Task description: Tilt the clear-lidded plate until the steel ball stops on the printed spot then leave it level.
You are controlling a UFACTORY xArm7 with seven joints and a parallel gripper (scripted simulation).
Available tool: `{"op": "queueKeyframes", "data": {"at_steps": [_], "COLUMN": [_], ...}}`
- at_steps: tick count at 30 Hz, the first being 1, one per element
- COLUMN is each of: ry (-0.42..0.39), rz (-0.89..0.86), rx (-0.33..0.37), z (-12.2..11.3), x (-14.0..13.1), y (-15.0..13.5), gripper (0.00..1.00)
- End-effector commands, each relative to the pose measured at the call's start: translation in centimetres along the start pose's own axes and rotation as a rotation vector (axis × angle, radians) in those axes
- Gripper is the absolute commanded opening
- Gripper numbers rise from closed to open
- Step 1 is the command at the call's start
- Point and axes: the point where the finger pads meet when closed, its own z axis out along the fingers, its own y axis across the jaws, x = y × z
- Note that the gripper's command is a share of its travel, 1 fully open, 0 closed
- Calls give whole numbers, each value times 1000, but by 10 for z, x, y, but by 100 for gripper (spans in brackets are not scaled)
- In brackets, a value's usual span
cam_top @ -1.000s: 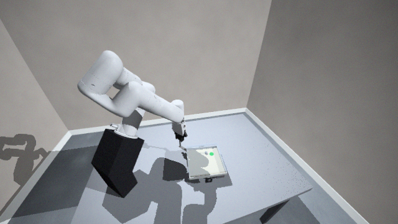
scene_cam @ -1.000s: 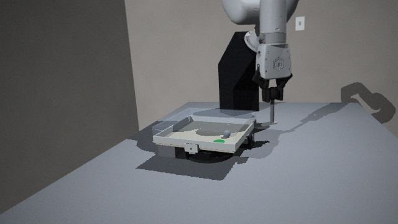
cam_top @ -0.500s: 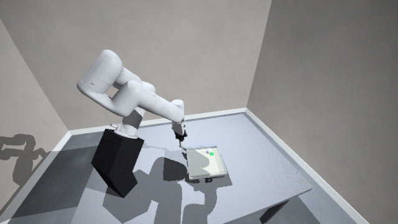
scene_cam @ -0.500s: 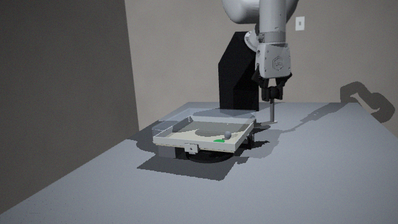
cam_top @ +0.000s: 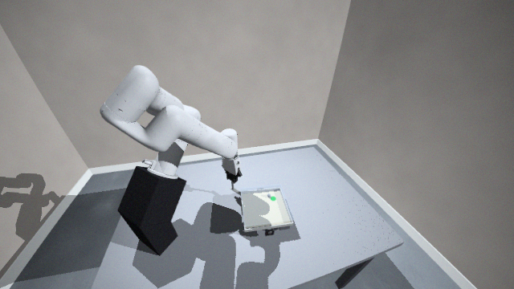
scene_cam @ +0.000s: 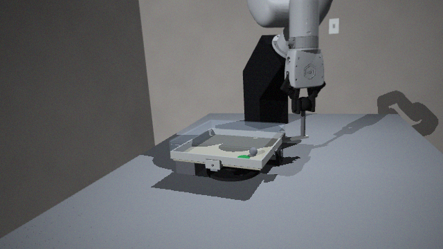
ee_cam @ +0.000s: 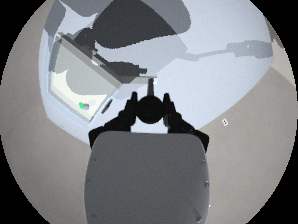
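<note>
The square clear-lidded plate [cam_top: 267, 209] [scene_cam: 226, 149] sits on a dark pivot base on the grey table, tilted a little. The steel ball [scene_cam: 253, 151] [cam_top: 269, 195] rests just beside the green printed spot [scene_cam: 243, 156] [cam_top: 273, 198], near the plate's corner. An upright handle stick with a dark knob [scene_cam: 303, 119] rises from the plate's far corner. My gripper [scene_cam: 303, 104] [cam_top: 233, 177] is shut on that knob, right above the stick. In the wrist view the gripper [ee_cam: 149, 111] holds the knob, with the plate [ee_cam: 80, 76] at the upper left.
The arm's black pedestal [cam_top: 150, 206] [scene_cam: 264, 79] stands behind the plate. The table edge [cam_top: 361, 257] runs at the front right. Walls close in behind.
</note>
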Motion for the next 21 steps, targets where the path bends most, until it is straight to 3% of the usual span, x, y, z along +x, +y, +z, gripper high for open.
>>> {"op": "queueKeyframes", "data": {"at_steps": [1,21], "ry": [0,0], "rz": [-1,-1], "rx": [0,0], "z": [0,-2], "x": [0,1], "y": [0,-1], "gripper": [0,0]}}
